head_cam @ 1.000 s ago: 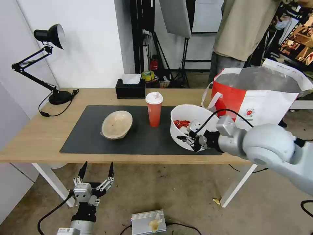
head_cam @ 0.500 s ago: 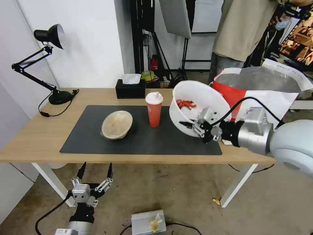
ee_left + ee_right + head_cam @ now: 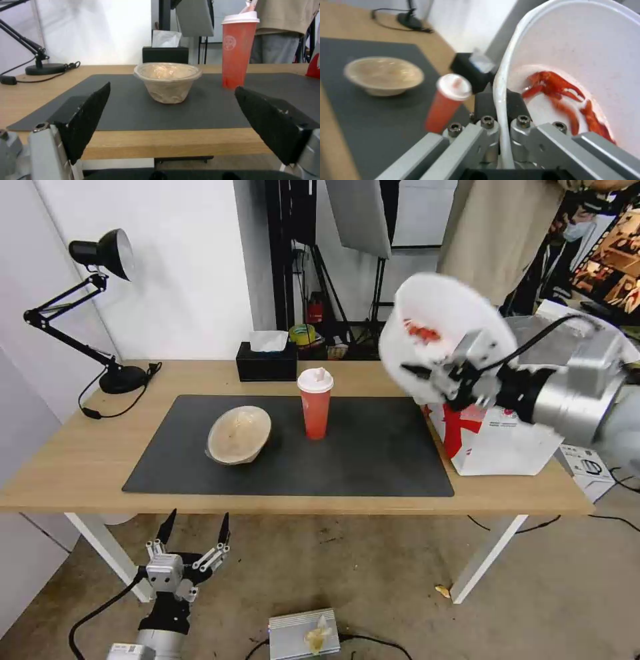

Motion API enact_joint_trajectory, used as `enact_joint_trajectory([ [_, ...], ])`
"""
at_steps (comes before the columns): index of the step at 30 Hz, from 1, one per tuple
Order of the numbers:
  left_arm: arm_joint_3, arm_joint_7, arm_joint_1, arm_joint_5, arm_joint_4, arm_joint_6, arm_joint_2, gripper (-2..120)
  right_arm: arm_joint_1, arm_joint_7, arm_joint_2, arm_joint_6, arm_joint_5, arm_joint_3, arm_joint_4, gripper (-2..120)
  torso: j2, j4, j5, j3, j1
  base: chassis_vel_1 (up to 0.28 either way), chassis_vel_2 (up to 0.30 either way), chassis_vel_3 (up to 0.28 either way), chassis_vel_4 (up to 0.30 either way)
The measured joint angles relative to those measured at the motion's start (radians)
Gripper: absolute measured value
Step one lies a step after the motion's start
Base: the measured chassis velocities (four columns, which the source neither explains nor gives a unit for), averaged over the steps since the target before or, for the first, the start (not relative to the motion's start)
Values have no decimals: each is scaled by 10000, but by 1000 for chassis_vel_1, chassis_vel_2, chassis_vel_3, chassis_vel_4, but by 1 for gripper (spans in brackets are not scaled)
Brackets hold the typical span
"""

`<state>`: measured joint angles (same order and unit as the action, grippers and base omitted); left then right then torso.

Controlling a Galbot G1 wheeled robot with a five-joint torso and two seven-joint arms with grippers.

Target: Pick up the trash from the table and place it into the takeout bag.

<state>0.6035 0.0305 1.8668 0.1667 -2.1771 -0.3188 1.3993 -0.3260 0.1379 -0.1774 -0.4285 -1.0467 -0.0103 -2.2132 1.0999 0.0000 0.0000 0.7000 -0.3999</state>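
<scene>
Even, bright indoor light falls from above; shadows are soft and short, like the one just beside the beige bowl (image 3: pixel 239 435) at 3 o'clock. The white bowl (image 3: pixel 445 335) and right gripper (image 3: pixel 427 375) smear with motion blur in the head view. Straight lines bow toward the head view's edges. The left wrist view's near fingers (image 3: pixel 89 119) are soft.

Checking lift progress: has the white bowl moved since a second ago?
Yes. The white bowl, clamped at its rim by the right pincer, has risen off the mat and gone right, toward the bag.
</scene>
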Motion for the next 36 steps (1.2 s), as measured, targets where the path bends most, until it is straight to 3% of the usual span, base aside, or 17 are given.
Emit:
enact_joint_trajectory([
  [12, -127, 6, -99, 122, 69, 9, -277, 100, 3, 233, 623, 72, 21, -1025, 1213, 0, 0, -1, 0, 0, -1, 0, 0, 0, 0],
  [22, -256, 14, -236, 179, 158, 9, -406, 100, -95, 253, 858, 113, 321, -1116, 1806, 0, 0, -1, 0, 0, -1, 0, 0, 0, 0],
  [36, -292, 39, -286, 248, 277, 10, -549, 100, -54, 234, 236, 225, 1274, -574, 3039, 0, 1, -1, 0, 0, -1, 0, 0, 0, 0],
])
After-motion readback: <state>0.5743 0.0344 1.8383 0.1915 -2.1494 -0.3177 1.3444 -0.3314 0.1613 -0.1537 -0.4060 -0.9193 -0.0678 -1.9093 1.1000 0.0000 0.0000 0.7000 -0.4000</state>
